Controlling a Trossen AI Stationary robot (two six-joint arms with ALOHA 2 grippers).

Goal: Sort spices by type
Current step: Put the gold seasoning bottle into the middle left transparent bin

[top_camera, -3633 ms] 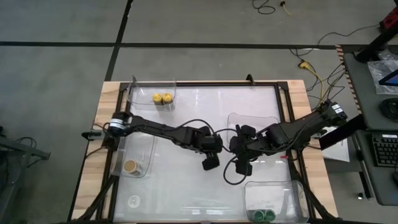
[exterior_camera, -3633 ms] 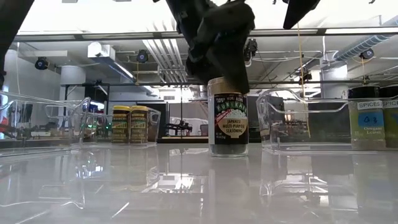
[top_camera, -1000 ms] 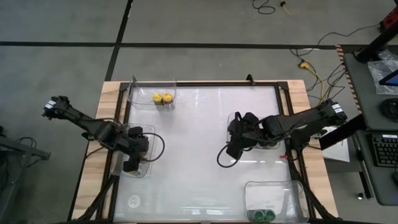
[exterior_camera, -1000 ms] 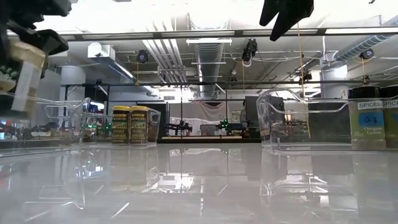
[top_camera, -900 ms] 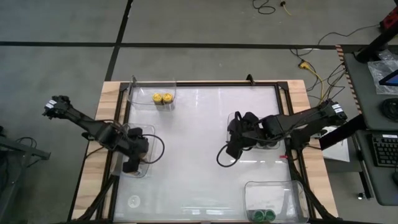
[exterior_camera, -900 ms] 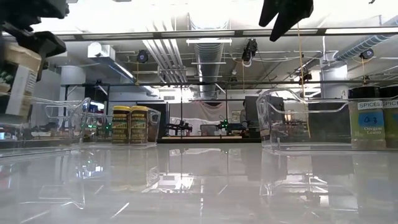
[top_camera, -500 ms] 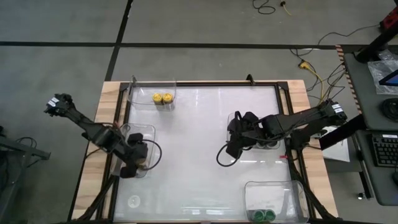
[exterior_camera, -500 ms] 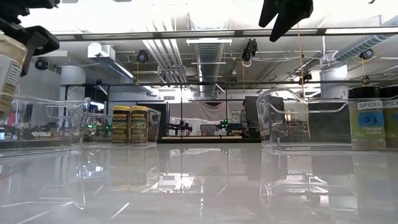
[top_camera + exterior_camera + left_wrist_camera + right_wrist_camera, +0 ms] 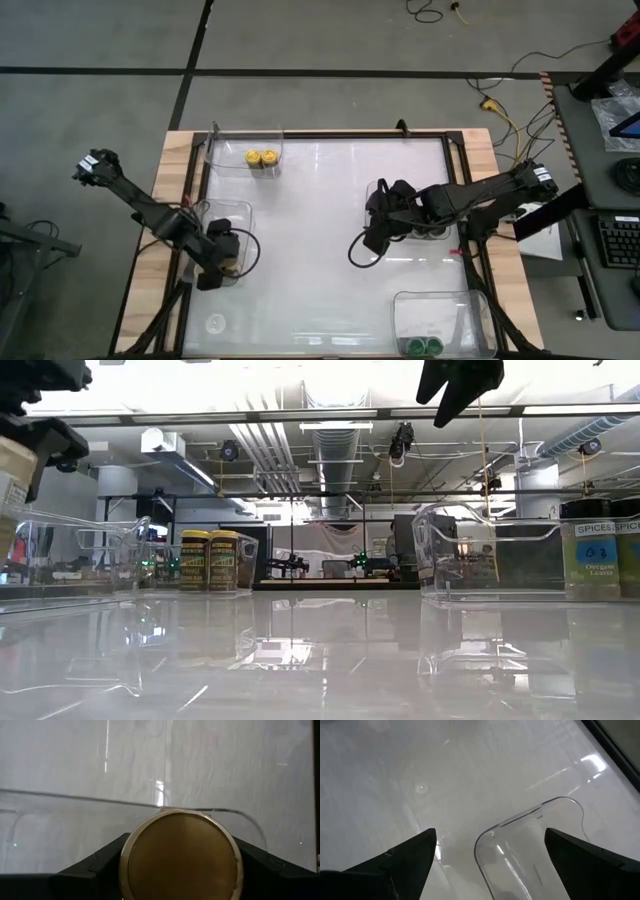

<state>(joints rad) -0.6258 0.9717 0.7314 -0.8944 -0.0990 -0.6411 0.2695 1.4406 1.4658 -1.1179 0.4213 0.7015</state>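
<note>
A: Where is the left gripper?

B: Over the clear plastic rectangular tray at the bench's left edge, its jaws clamped on a small cylindrical spice jar with a round tan lid.

A: Has the jar touched the tray floor?

B: Hard to say from above; the low view suggests it hangs above it.

A: And the right gripper?

B: Jaws wide apart and empty, above the rounded corner of another clear tray near the right edge.

A: The other jars?

B: Two yellow-lidded jars sit in the far-left corner tray, and two green-lidded jars in the near-right corner tray.
</note>
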